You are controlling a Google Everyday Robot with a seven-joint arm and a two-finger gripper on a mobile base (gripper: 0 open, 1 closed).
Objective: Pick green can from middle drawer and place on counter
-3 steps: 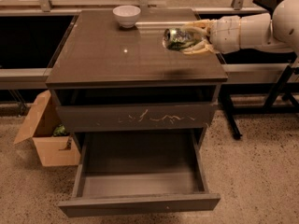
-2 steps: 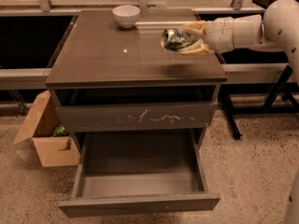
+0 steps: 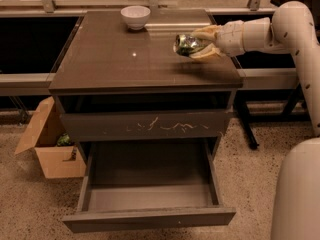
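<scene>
1. Off the counter's left edge, a cardboard box stood open on the floor. It had no bearing on the step.
2. The counter carried a white bowl, upright near the far edge and well apart from the work area.
3. Below the front edge, the drawer front with pale scratch marks was closed. Beneath it the middle drawer stood pulled out, with nothing visible inside.
4. The green can lay on its side over the right part of the counter, a silvery end facing left, nearer the right edge than the centre. Whether it touched the slab could not be told.
5. The end effector reached in across the right edge on the pale arm. Its fingers were opening around the can, one on the far side and one on the near side.
6. Judgement: retrieval looked complete, and the step in hand was setting the can down.
7. Recommended practice:
   - Lower until the slab takes the can's weight before parting the fingers further.
   - Keep the release point well in from the right edge.
   - Expect a can lying on its side to roll on the glossy top, so turn it onto an end if the wrist allows, or open slowly.
   - Withdraw toward the right edge without brushing the can.
</scene>
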